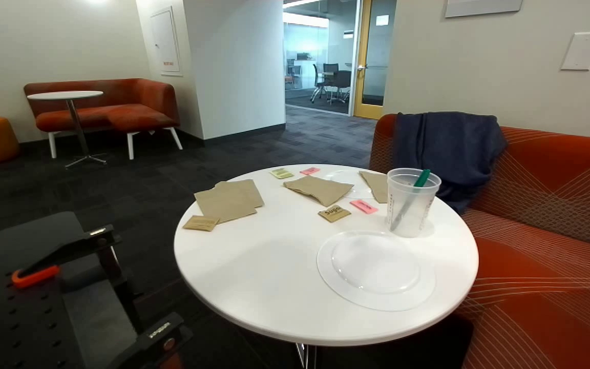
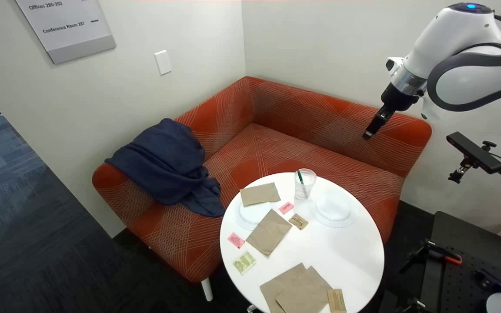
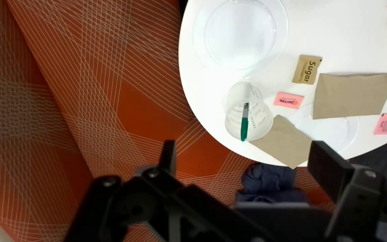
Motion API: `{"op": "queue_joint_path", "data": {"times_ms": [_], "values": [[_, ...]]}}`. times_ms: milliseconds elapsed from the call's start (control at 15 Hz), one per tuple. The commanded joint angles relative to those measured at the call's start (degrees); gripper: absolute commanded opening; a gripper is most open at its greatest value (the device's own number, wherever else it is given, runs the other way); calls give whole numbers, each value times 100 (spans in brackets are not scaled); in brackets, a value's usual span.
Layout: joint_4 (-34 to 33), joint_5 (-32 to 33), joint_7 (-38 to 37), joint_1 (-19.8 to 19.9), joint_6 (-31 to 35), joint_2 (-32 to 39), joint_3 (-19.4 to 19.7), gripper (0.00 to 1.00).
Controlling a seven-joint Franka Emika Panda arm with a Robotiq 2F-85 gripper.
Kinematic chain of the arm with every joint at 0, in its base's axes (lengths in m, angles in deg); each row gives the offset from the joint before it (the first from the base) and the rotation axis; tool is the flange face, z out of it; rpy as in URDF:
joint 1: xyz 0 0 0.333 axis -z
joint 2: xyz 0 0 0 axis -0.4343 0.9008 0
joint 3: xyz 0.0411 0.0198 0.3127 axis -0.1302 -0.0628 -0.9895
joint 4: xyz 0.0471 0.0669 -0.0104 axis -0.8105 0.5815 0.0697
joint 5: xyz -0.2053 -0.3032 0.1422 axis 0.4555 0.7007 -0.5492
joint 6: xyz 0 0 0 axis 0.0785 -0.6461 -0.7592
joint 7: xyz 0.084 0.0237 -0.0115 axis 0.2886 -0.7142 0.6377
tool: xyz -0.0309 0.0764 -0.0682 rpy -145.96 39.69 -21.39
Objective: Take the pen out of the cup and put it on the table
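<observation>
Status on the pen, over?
Pincer open, empty, apart from cup. Pen leaning inside, green end poking out. Clear plate beside cup might crowd set-down.

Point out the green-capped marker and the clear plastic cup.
Green-capped marker [image 3: 245,123]: in the wrist view, on its green cap.
Clear plastic cup [image 1: 418,211]: in an exterior view, on its side wall.

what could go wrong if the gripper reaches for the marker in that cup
The open gripper might clip the clear plastic cup and tip it, since the green-capped marker sits mostly inside. The cup stands near the edge of the round white table, so a knock could drop it toward the red sofa. A clear plate sits close by and could get bumped.
</observation>
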Motion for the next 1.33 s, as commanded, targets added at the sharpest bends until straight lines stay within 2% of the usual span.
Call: {"op": "queue_joint_path", "data": {"times_ms": [0, 333, 1267], "values": [[-261, -152, -11, 5, 303, 421, -116, 100], [-758, -253, -23, 8, 470, 1072, -200, 100], [-2180, -825, -307, 43, 226, 2708, -651, 100]]}}
